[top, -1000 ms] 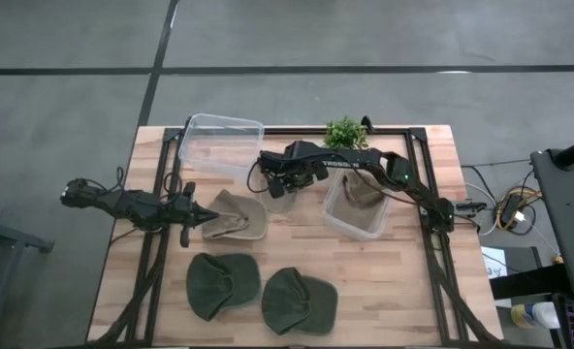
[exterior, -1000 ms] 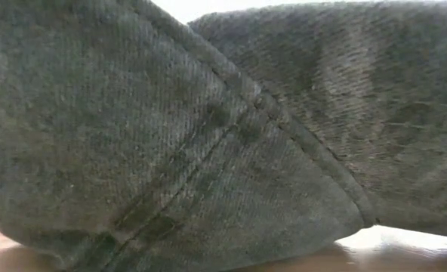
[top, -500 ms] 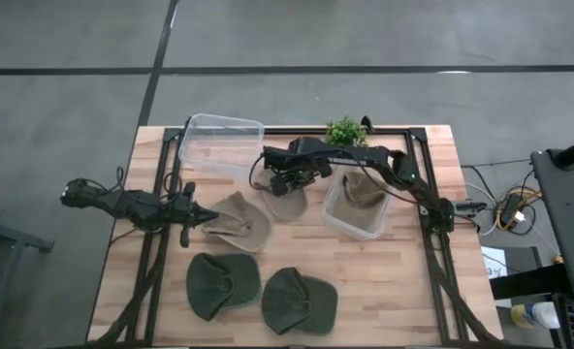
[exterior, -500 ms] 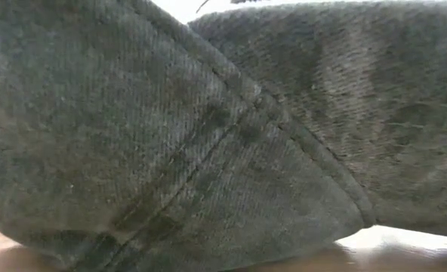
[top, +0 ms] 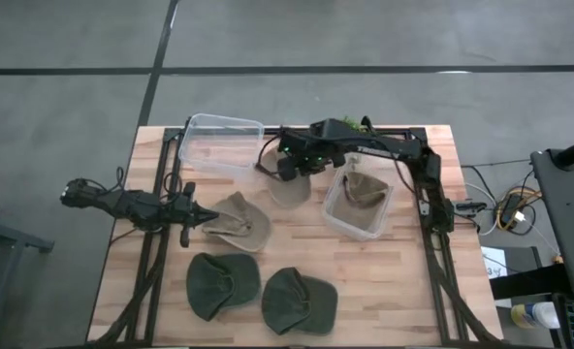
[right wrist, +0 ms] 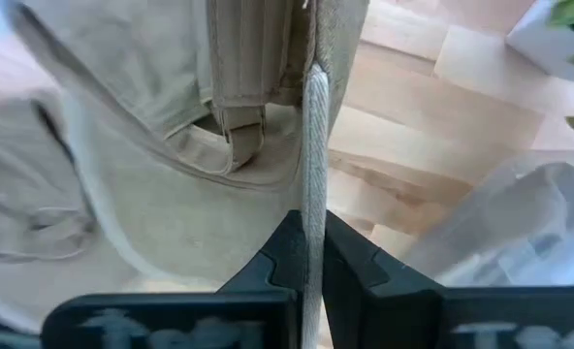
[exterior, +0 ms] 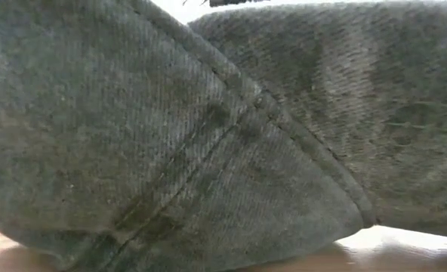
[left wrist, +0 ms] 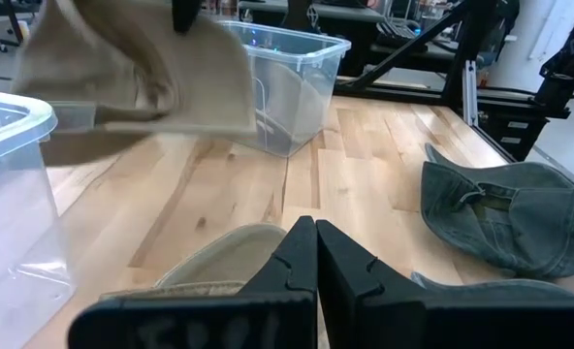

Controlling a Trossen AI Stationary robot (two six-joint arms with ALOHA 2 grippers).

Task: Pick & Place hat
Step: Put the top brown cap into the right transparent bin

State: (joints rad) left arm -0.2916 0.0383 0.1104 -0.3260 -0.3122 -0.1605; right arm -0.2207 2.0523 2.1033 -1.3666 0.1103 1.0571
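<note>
tan hat [top: 289, 189] in right gripper [top: 295, 167]

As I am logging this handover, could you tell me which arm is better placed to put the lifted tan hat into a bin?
The right. Its gripper is already shut on the tan hat, between both clear bins. The left gripper rests shut by another tan hat.
</note>
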